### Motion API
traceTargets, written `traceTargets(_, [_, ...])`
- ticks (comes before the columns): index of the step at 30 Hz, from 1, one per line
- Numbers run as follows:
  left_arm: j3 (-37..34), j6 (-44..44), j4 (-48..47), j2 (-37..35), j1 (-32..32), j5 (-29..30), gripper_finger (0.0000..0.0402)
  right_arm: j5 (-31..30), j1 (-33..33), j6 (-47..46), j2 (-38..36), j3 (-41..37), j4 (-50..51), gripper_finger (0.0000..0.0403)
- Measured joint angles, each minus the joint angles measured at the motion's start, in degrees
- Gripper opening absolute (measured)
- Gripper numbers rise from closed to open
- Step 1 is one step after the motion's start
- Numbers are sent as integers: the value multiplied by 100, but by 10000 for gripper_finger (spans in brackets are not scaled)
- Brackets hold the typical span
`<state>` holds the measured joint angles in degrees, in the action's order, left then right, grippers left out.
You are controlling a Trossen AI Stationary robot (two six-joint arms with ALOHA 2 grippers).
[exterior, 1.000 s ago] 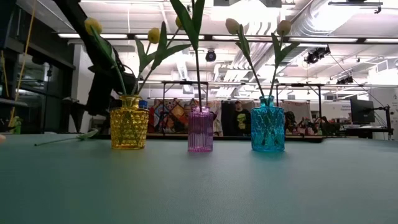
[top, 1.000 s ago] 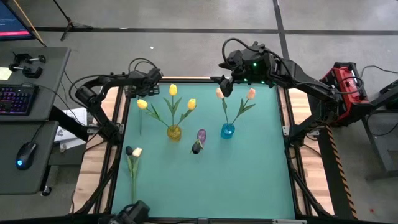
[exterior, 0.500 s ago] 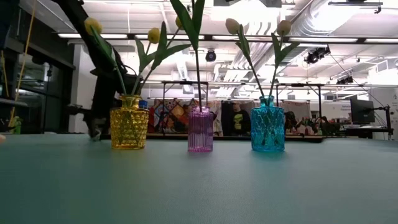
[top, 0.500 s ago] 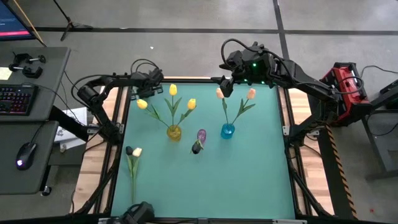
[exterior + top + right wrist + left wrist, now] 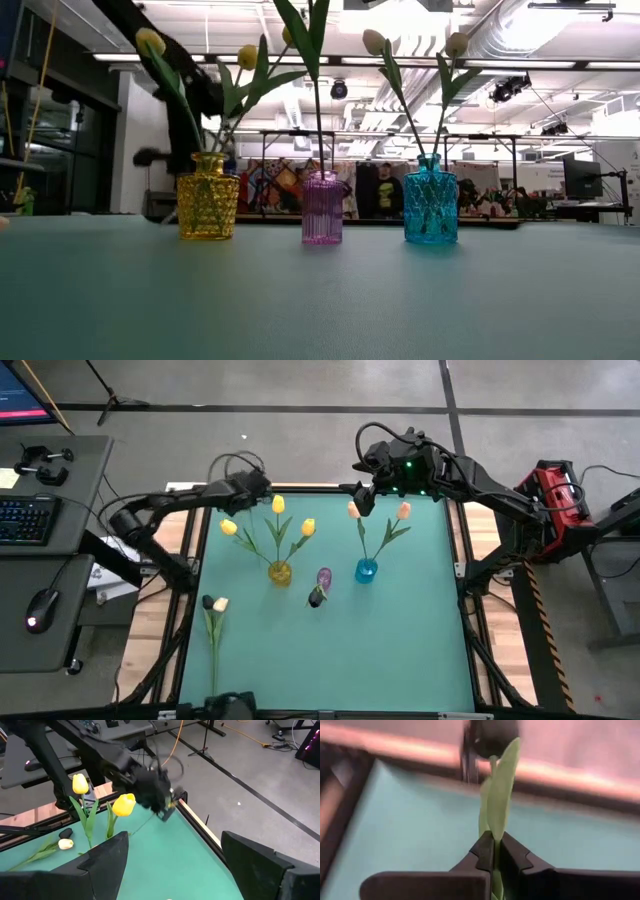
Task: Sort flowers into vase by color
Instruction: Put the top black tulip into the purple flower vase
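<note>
Lifted since the earlier frame, a dark tulip (image 5: 492,735) is clamped by the left gripper (image 5: 494,851) at upper left above the teal table (image 5: 330,650); the right gripper (image 5: 362,500) is held open.

table mat (image 5: 400,650): matt teal | vases (image 5: 208,208): glossy faceted glass | table frame (image 5: 478,530): black metal

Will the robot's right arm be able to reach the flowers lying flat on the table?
Probably not easily. The lying flowers are near the left front, and the right end effector hangs at the back edge, with the yellow vase between.
</note>
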<state>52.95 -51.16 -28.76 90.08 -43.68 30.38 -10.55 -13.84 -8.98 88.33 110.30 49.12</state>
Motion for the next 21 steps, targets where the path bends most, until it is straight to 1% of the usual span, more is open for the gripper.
traceTargets(5, [0, 873, 700, -1190, -182, 559, 1, 0, -1, -1, 0, 0, -4, 307])
traceTargets(8, [0, 1571, 1405, -1936, -249, 765, 1, 0, 1, -1, 0, 0, -4, 307])
traceTargets(10, [0, 2127, 2123, -2389, -249, 754, 0, 0, 1, 1, 0, 0, -4, 307])
traceTargets(12, [0, 2626, 2861, -2797, -216, 604, 0, 0, 1, -1, 0, 0, -9, 307])
traceTargets(15, [4, 3034, 3801, -3283, -9, 229, 0, 0, 1, -1, 0, 0, -55, 307])
traceTargets(18, [4, 3135, 4365, -3611, 352, -186, 0, 0, 13, 4, -8, 0, -52, 307])
traceTargets(21, [4, 3133, 4846, -3750, 874, -628, 0, 0, 14, 99, -76, -2, -95, 307])
